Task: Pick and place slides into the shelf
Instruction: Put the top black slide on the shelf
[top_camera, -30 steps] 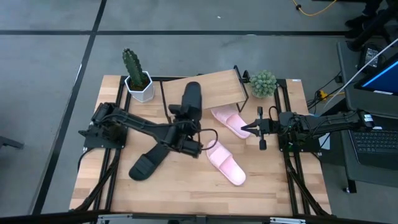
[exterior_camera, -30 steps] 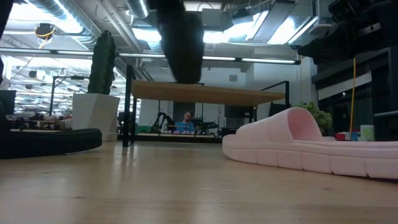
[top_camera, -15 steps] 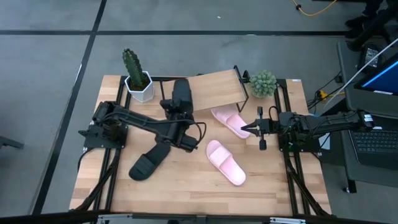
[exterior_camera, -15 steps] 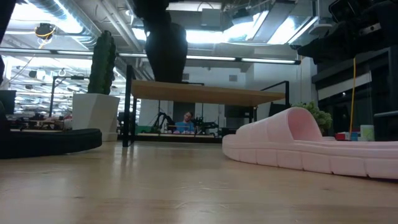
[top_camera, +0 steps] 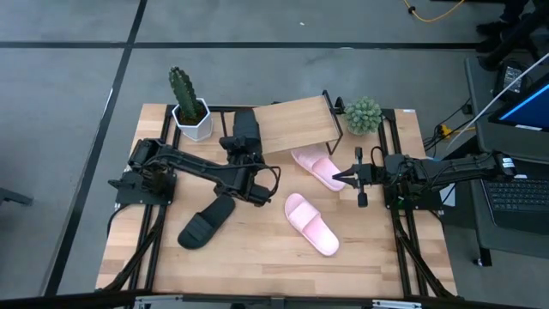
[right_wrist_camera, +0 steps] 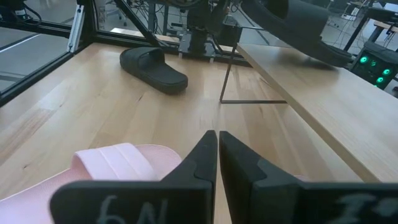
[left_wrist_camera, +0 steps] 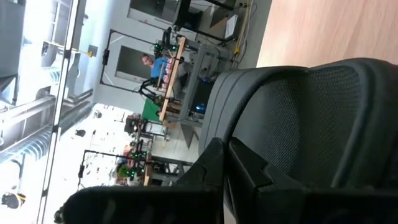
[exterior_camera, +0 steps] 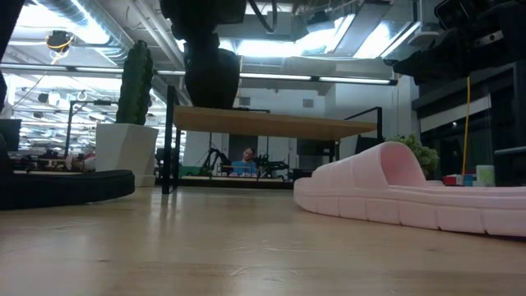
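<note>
My left gripper [top_camera: 244,156] is shut on a matte black slide [top_camera: 246,129] and holds it in the air at the left end of the shelf [top_camera: 300,123], a light plank on thin black legs. In the low view this slide [exterior_camera: 212,74] hangs above the plank [exterior_camera: 279,123], its lower end at the plank's top. The second black slide [top_camera: 206,221] lies flat on the table. One pink slide [top_camera: 310,223] lies at mid-table. The other pink slide [top_camera: 316,165] lies partly under the shelf. My right gripper [top_camera: 353,176] waits shut just right of it, touching nothing. My left gripper pinches the black slide between its two fingers [left_wrist_camera: 214,168], at the end of the slide [left_wrist_camera: 273,137] nearest the table's near side. The slide is lifted clear of the table and hangs tilted below the gripper [exterior_camera: 205,12]. The gripper itself hides the exact place of contact.
A tall cactus in a white pot [top_camera: 190,107] stands by the shelf's left end, and a round green plant [top_camera: 363,114] stands by its right end. Bare tabletop [top_camera: 257,257] lies along the near edge. A person sits far off in the room behind the table [exterior_camera: 248,156].
My left gripper has carried the black slide toward the table's left and far edges, from over the shelf's front to its left end. The slide has turned about and now points more straight toward the far edge. The right arm and the other slides have kept still.
</note>
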Motion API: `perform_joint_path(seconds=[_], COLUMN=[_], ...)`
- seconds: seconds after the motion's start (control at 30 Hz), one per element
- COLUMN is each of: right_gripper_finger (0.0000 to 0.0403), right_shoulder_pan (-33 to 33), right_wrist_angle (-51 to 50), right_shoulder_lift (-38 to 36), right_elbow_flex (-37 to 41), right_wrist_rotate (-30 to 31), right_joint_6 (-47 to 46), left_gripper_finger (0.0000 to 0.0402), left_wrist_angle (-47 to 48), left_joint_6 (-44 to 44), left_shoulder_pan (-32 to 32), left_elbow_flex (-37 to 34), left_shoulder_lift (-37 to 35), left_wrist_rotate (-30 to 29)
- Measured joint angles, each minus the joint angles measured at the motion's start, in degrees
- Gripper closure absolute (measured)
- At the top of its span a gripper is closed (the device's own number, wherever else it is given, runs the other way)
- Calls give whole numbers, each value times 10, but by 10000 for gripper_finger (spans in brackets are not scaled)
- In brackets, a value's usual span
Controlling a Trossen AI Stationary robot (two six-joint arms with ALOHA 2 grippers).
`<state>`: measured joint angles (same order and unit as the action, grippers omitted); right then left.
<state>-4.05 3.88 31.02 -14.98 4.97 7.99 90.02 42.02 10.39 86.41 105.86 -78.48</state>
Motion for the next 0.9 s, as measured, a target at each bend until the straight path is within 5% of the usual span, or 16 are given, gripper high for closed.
perform_joint_path(seconds=[0.9], right_gripper_finger=[382], right_shoulder_pan=[0], right_wrist_angle=[0], right_shoulder_lift=[0], right_elbow_flex=[0], right_wrist_rotate=[0], right_joint_6=[0], left_gripper_finger=[401], left_wrist_angle=[0], left_joint_6=[-22], left_shoulder_pan=[5], left_elbow_flex=[-1], left_shoulder_lift=[-22], left_wrist_rotate=[0])
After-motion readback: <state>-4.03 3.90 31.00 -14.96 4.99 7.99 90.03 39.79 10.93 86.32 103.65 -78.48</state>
